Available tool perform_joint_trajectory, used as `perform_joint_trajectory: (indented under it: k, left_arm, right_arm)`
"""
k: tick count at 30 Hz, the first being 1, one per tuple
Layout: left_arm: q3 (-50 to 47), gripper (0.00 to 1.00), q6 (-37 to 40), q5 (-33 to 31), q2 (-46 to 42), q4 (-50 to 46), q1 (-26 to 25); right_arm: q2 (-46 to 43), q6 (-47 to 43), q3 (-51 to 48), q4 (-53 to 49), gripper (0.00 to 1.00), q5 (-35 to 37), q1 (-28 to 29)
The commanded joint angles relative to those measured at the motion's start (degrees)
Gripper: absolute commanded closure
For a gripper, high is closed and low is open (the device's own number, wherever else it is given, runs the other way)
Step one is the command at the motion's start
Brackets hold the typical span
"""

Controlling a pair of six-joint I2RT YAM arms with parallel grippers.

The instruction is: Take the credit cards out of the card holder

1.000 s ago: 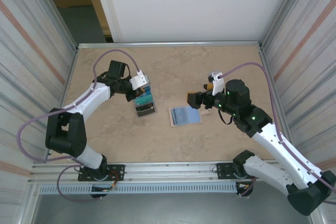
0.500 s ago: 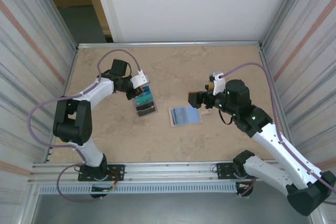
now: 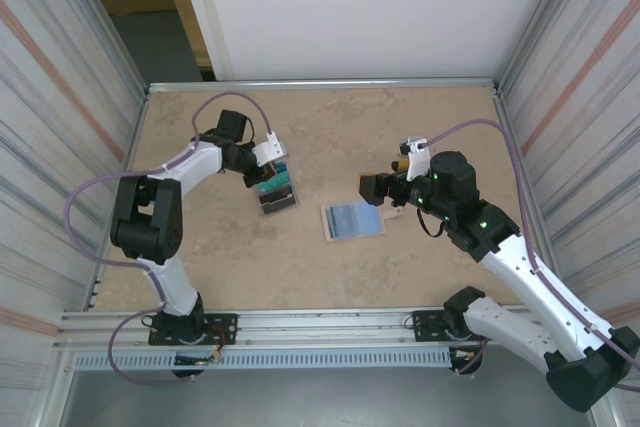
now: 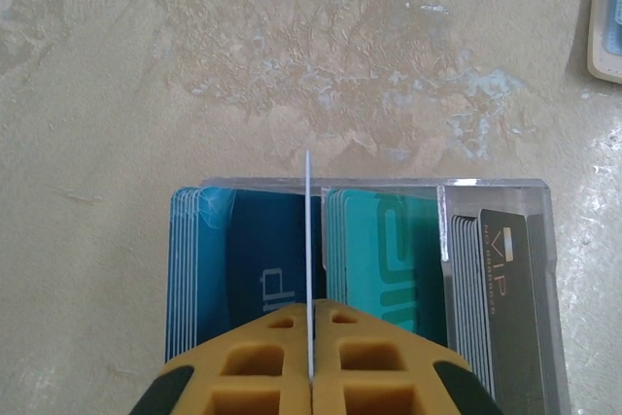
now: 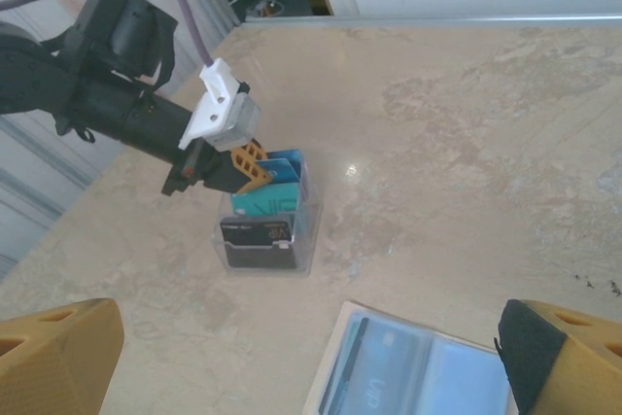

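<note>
Now: left claw [image 4: 311, 316] is clamped tight on one card [image 4: 308, 230], seen edge-on as a thin pale line, hanging over the box [image 4: 389, 183].
Sorting spot: the box is clear and stands on the table [image 3: 330, 127] at left-centre, with a blue stack [image 4: 243, 269] at one end, a teal stack [image 4: 389, 259] in the middle and dark cards [image 4: 505, 289] behind a divider at the other end.
Key line-up: the card's edge runs parallel to the stacked cards and sits right over the gap between blue and teal. The box is straight below the claw, so I judge the drop needs only a release or a short lowering, no turning.
Task thing: the holder [image 5: 462, 381] lies open and flat on the table, well apart from the box, off toward the right arm. A card looks to be in one of its pockets.
Other arm: right claw [image 5: 311, 366] has its jaws spread wide, gripping nothing, poised just past the holder's far edge.
Nearer arm: right, clearly; the left is busy at the box.
Long axis: the holder runs roughly left-right across the table, slightly skewed.
Stage: my read is mid-task, one card about to be filed and more to pull.
Risk: a tilted card could catch the box wall or land in the wrong stack.
</note>
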Motion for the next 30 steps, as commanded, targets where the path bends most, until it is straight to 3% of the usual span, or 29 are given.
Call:
perform_joint_trajectory:
  k: [1,12,15,20,30]
  left_arm:
    - [2.2,1.00,0.5,1.4,1.2,-0.9,-0.8]
    - [4.4,0.99,-3.3,0.6,3.0,2.2,-3.3]
    - [4.7,0.77,-3.0,-2.1,2.6,1.6,-3.7]
    - [4.5,0.59,-2.8,-4.1,-0.4,0.6,-3.8]
    - [1.7,0.58,-3.0,-4.9,-10.5,0.3,-5.7]
  right_arm:
    - [-0.4,1.7,-1.0,0.7,0.01,1.0,-0.5]
    - [-0.3,3.4,-1.2,0.4,0.01,3.0,-0.9]
    - [-0.1,3.5,-1.3,-0.2,0.01,2.8,-0.9]
    - [0.3,3.5,-1.2,0.0,0.01,1.9,-0.9]
    - [3.3,4.4,0.0,-1.6,0.03,2.6,-0.6]
